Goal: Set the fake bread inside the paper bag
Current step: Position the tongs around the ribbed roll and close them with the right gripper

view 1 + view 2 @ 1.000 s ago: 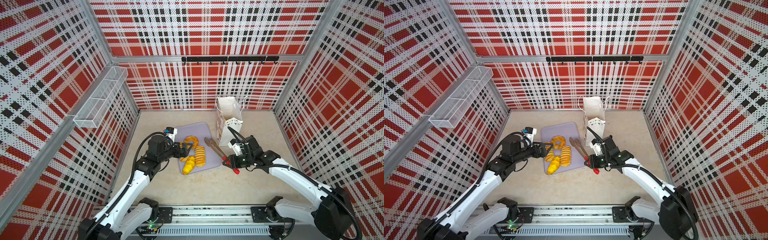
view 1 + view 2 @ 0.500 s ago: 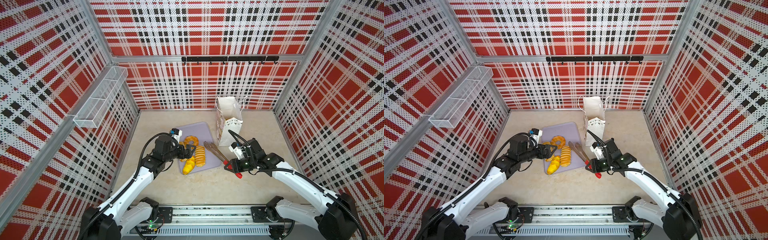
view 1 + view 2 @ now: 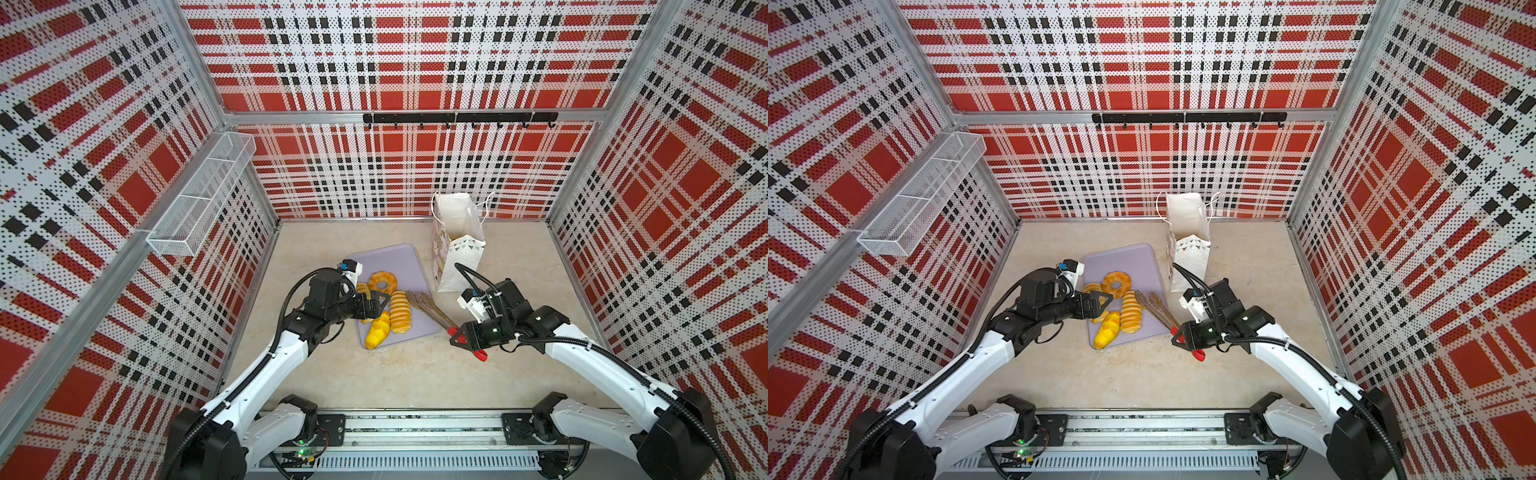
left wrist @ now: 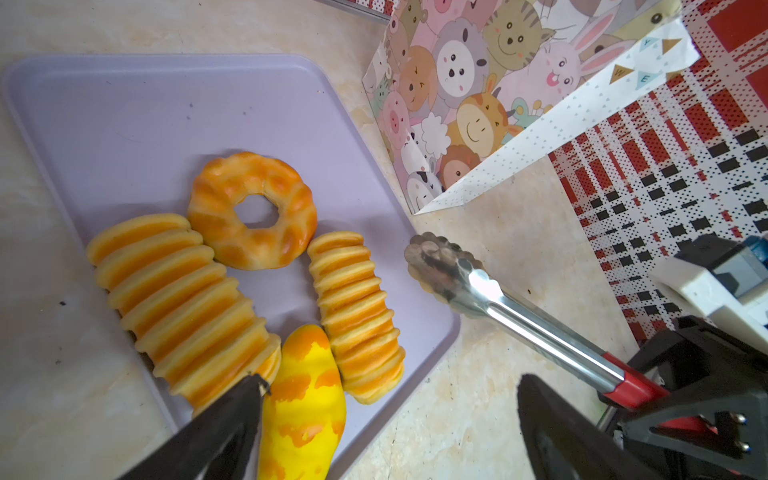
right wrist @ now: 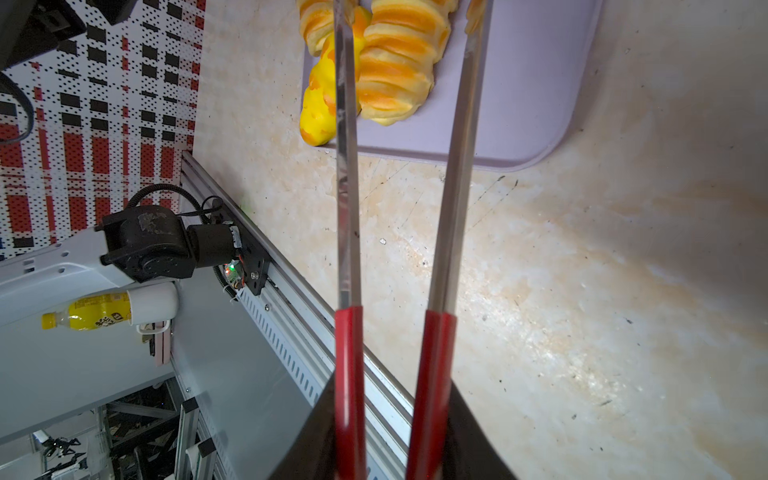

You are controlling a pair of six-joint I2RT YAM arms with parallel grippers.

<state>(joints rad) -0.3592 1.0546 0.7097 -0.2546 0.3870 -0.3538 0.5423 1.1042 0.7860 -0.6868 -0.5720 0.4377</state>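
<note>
While the right gripper [image 3: 459, 334] clamps the tongs [image 3: 428, 309] by their red handles, the left gripper [image 3: 379, 306] hangs wide open over the fake bread [image 3: 384, 280].
Bread sits toward the near left corner of the tray [image 3: 395, 259], paper bag [image 3: 461, 257] just off its far right corner. Best to straddle one ribbed loaf [image 3: 400, 318] and squeeze gently. The right wrist view shows the tong arms [image 5: 455, 166] parted.

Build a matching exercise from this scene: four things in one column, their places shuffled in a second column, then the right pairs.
Things
1. ring doughnut
2. tongs
3. paper bag
4. wire basket

Places
A. fixed to the plaid wall
B. clamped in the right gripper
C. lying on the lavender tray
D. standing on the table beside the tray

Pairs: 1-C, 2-B, 3-D, 4-A
</note>
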